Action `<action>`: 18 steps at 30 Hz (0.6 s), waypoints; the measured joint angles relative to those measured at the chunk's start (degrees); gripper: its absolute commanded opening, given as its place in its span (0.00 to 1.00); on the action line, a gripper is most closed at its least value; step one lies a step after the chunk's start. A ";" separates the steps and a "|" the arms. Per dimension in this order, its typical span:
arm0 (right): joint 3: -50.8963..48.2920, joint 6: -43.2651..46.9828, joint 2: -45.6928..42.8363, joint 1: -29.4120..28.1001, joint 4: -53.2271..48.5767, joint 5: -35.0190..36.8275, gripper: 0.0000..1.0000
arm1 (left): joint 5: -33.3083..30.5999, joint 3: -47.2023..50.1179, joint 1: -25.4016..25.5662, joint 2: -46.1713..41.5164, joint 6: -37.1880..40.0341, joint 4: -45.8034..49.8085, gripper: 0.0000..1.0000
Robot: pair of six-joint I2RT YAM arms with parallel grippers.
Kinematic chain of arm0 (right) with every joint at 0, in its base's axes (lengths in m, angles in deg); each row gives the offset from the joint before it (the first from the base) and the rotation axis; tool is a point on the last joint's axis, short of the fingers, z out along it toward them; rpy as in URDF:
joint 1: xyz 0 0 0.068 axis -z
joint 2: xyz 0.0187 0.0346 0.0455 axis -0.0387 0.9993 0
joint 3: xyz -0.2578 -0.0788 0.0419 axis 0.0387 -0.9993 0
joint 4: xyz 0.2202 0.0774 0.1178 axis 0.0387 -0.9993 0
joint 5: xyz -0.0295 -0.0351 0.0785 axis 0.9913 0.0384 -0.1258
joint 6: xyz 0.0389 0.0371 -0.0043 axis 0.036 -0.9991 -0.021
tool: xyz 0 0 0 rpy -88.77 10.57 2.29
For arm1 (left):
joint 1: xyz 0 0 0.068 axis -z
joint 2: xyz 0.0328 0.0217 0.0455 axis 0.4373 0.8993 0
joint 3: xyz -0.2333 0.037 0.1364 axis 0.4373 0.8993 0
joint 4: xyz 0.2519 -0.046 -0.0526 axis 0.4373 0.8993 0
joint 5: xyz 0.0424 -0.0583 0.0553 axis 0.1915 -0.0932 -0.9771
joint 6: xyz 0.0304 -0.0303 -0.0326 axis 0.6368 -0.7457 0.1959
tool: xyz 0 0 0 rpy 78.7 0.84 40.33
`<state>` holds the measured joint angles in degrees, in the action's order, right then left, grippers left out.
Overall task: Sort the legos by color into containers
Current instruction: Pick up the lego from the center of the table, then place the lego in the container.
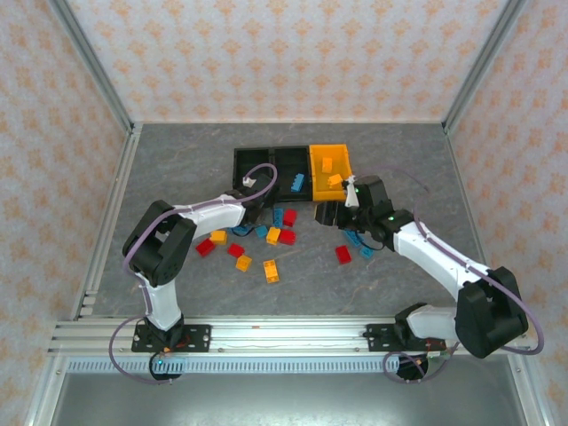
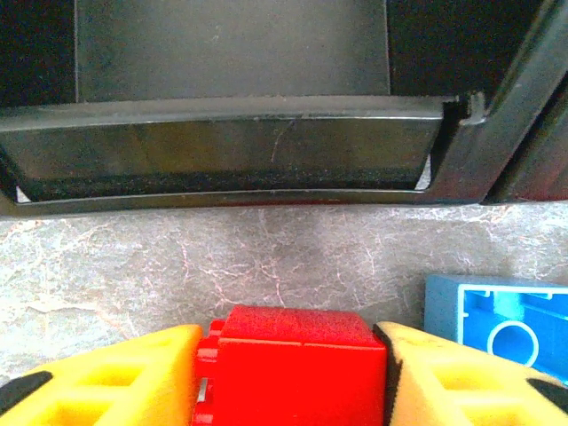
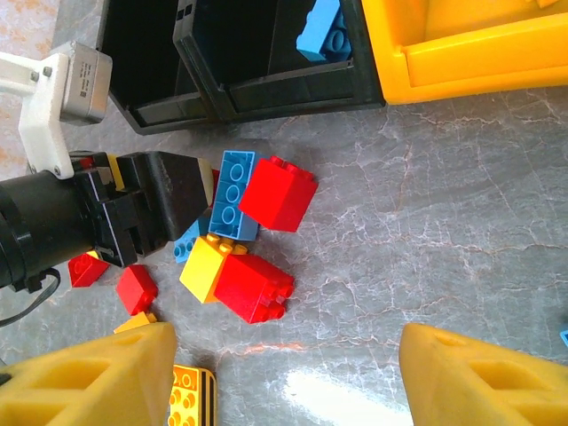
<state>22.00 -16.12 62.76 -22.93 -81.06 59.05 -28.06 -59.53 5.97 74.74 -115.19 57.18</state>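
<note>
The left pincer pinches a red lego between its yellow fingers, just short of the near wall of a black container — a blue lego lies hollow side up on the tabletop beside it. The right pincer hangs spread, nothing between its fingers, above loose legos (red, blue, yellow). From above, the middle black container holds a blue brick — the orange container holds two orange bricks.

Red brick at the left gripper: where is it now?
Left wrist view: the red brick sits in the left gripper, just before a black bin, a blue brick beside it.
</note>
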 measured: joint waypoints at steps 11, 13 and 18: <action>0.00 -0.02 -0.02 0.00 0.04 0.00 0.67 | 0.02 -0.13 0.02 0.02 -0.20 0.07 0.31; 0.00 -0.04 -0.02 0.00 0.13 -0.02 0.67 | 0.02 -0.15 0.02 -0.15 -0.22 0.35 0.30; 0.00 -0.22 -0.02 0.00 0.48 -0.11 0.67 | -0.02 -0.15 0.02 -2.60 -0.20 2.14 0.30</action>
<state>22.00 -16.34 62.74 -22.93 -80.58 58.94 -28.08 -59.68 5.99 72.14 -115.39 59.32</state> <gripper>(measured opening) 0.673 0.368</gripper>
